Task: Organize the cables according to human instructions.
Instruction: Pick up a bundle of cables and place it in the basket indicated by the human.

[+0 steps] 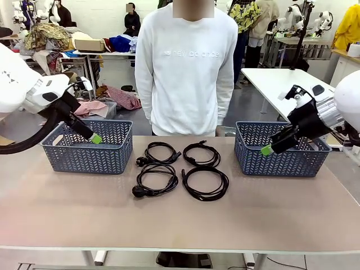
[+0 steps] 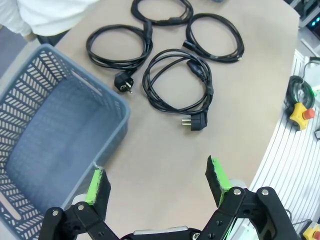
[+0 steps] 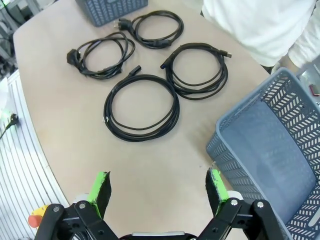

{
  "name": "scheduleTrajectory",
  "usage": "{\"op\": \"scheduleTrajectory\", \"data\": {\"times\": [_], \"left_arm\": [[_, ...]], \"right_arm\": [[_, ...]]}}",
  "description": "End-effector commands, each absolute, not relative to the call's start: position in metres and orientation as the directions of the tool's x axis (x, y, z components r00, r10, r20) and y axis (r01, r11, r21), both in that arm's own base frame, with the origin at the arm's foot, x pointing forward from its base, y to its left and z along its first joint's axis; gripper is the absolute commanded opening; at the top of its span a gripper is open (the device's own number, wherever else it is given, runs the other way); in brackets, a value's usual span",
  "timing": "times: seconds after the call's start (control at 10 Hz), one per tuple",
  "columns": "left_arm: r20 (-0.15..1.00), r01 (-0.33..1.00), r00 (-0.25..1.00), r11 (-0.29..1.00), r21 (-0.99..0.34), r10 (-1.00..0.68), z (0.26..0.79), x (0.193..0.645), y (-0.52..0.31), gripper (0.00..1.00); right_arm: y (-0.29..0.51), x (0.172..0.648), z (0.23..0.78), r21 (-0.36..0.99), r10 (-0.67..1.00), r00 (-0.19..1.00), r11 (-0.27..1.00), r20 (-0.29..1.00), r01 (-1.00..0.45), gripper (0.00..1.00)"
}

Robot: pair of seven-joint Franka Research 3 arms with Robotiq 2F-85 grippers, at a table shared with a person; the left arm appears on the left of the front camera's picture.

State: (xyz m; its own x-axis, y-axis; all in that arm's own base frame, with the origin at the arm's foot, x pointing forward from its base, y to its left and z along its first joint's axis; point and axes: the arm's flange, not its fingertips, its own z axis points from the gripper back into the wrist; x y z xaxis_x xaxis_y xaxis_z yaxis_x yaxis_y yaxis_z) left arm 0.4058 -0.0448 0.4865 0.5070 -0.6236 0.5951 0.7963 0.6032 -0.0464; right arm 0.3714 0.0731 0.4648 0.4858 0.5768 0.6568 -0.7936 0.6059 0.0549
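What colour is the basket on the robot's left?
Slotted plastic basket: grey-blue, clearest in left wrist view.

Four thin black cables [image 1: 206,196] lie flat on the table [image 1: 84,219] in front of me. Each is wound in a round coil, set two by two, close together. The left pair end in chunky plugs, the right pair in slimmer ends.

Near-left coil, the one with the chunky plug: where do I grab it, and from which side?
I'd take the near-left cable by its bundled strands, away from the plug, from straight above with the open left gripper, jaws across the strands: it lies flat on the table, leaving no side entry.
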Motion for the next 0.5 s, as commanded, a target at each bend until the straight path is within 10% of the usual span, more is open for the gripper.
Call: {"op": "scheduleTrajectory", "data": {"times": [0.0, 0.4], "left_arm": [[0.611, 0.807, 0.494, 0.588, -0.058, -0.618, 0.4850, 0.4066, -0.0419, 1.00], [0.611, 0.807, 0.494, 0.588, -0.058, -0.618, 0.4850, 0.4066, -0.0419, 1.00]], "right_arm": [[0.0724, 0.3742, 0.4628, 0.064, 0.570, 0.479, 0.597, 0.668, -0.800, 1.00], [0.0724, 0.3742, 0.4628, 0.064, 0.570, 0.479, 0.597, 0.668, -0.800, 1.00]]}}
